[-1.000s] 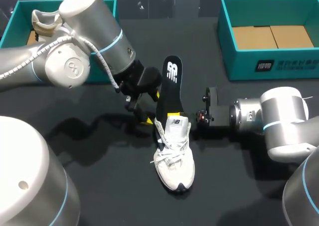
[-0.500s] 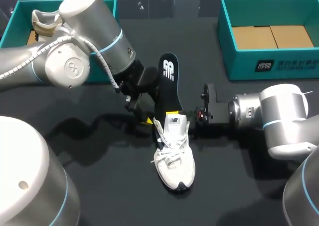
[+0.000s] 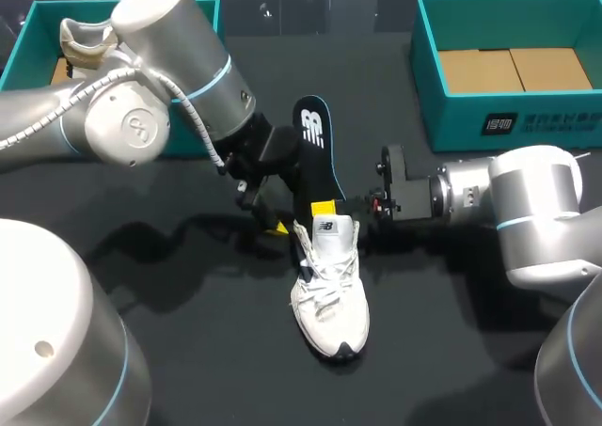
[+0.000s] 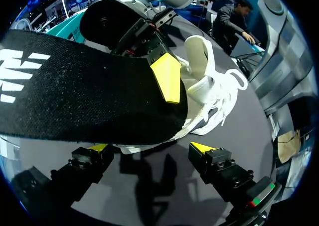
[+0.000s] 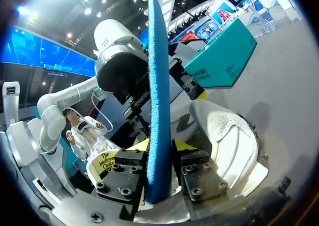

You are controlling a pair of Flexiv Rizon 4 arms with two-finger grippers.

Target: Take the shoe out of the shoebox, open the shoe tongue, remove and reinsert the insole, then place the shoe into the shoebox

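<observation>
My right gripper (image 5: 158,150) is part open around the black, blue-backed foam insole (image 3: 310,153) standing in the white lace-up sneaker (image 3: 329,290) at mid-table. I'd guide it in line with the opening, with the left gripper (image 4: 149,148), fingers apart by the heel, ready to brace

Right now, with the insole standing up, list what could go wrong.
1. The right pincer is only loosely around the insole near its lower end; the long free part leans and may twist or slip.
2. The left pincer is open, so nothing holds the shoe; it may drag or tip if the insole catches.
3. Both pincers sit close together by the shoe and could clash.
</observation>
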